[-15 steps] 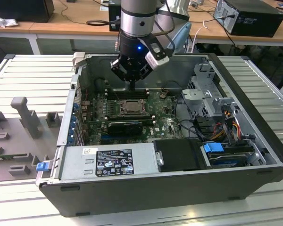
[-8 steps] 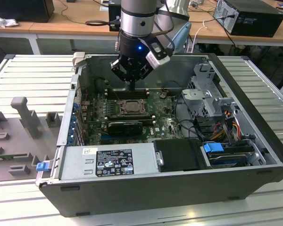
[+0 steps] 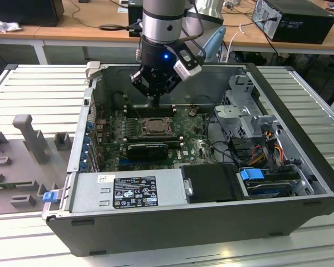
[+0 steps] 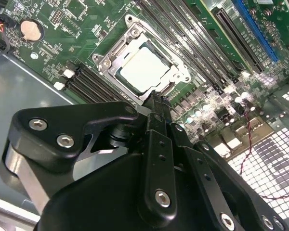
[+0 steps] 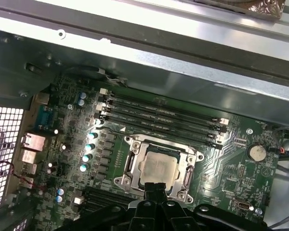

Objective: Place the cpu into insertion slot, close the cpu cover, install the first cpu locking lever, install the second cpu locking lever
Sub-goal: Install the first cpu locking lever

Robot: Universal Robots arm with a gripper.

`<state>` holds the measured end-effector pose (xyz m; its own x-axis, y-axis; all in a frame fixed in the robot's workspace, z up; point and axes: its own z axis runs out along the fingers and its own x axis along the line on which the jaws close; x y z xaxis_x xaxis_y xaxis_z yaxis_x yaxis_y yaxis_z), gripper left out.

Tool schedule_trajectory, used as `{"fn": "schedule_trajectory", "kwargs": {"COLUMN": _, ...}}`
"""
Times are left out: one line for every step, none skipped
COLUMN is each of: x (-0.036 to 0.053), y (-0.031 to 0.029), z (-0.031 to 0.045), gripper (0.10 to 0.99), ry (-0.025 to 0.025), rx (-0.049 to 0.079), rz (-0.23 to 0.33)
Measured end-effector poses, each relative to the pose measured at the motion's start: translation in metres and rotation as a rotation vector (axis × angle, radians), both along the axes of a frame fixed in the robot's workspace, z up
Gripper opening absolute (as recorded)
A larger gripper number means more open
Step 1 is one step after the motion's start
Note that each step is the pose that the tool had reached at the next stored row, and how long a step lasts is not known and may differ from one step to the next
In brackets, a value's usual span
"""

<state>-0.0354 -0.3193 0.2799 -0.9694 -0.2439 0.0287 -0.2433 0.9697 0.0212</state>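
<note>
**A:** In the exterior view, where does the arm stand?

**B:** The gripper hangs inside the open computer case, just above the far edge of the insertion slot. A tip this close could scrape the green board around the slot if it came down off line.

**A:** And in the second wrist view?

**B:** The cpu lies flat in the slot, silvery top up, and the cpu cover frames it. The gripper's fingers are pressed together with nothing between them, and their tip is just beside the slot's edge. If the chip sits slightly crooked under that frame, any downward load could bend the contacts beneath it. How squarely it sits cannot be settled here.

**A:** Are the levers latched?

**B:** Whether either locking lever is latched cannot be told.

**A:** What does the first wrist view add?

**B:** The memory slots run beside the slot on the side away from the gripper. The joined tip reaches the slot's near edge, though whether it touches or hovers is unclear. Such a narrow tip probably gives poor purchase on a thin lever. A slip would send it into the cover or the small parts near the slot.
</note>
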Motion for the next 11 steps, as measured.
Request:
{"fn": "schedule_trajectory", "kwargs": {"x": 0.0000, "y": 0.0000, "z": 0.0000, "gripper": 0.106, "ry": 0.0000, "rx": 0.000, "rz": 0.008}}
{"fn": "schedule_trajectory", "kwargs": {"x": 0.0000, "y": 0.0000, "z": 0.0000, "gripper": 0.106, "ry": 0.0000, "rx": 0.000, "rz": 0.013}}
{"fn": "schedule_trajectory", "kwargs": {"x": 0.0000, "y": 0.0000, "z": 0.0000, "gripper": 0.106, "ry": 0.0000, "rx": 0.000, "rz": 0.017}}
{"fn": "schedule_trajectory", "kwargs": {"x": 0.0000, "y": 0.0000, "z": 0.0000, "gripper": 0.106, "ry": 0.0000, "rx": 0.000, "rz": 0.025}}
{"fn": "schedule_trajectory", "kwargs": {"x": 0.0000, "y": 0.0000, "z": 0.0000, "gripper": 0.106, "ry": 0.0000, "rx": 0.000, "rz": 0.033}}
{"fn": "schedule_trajectory", "kwargs": {"x": 0.0000, "y": 0.0000, "z": 0.0000, "gripper": 0.106, "ry": 0.0000, "rx": 0.000, "rz": 0.038}}
{"fn": "schedule_trajectory", "kwargs": {"x": 0.0000, "y": 0.0000, "z": 0.0000, "gripper": 0.106, "ry": 0.0000, "rx": 0.000, "rz": 0.042}}
{"fn": "schedule_trajectory", "kwargs": {"x": 0.0000, "y": 0.0000, "z": 0.0000, "gripper": 0.106, "ry": 0.0000, "rx": 0.000, "rz": 0.050}}
{"fn": "schedule_trajectory", "kwargs": {"x": 0.0000, "y": 0.0000, "z": 0.0000, "gripper": 0.106, "ry": 0.0000, "rx": 0.000, "rz": 0.056}}
{"fn": "schedule_trajectory", "kwargs": {"x": 0.0000, "y": 0.0000, "z": 0.0000, "gripper": 0.106, "ry": 0.0000, "rx": 0.000, "rz": 0.061}}
{"fn": "schedule_trajectory", "kwargs": {"x": 0.0000, "y": 0.0000, "z": 0.0000, "gripper": 0.106, "ry": 0.0001, "rx": 0.000, "rz": 0.067}}
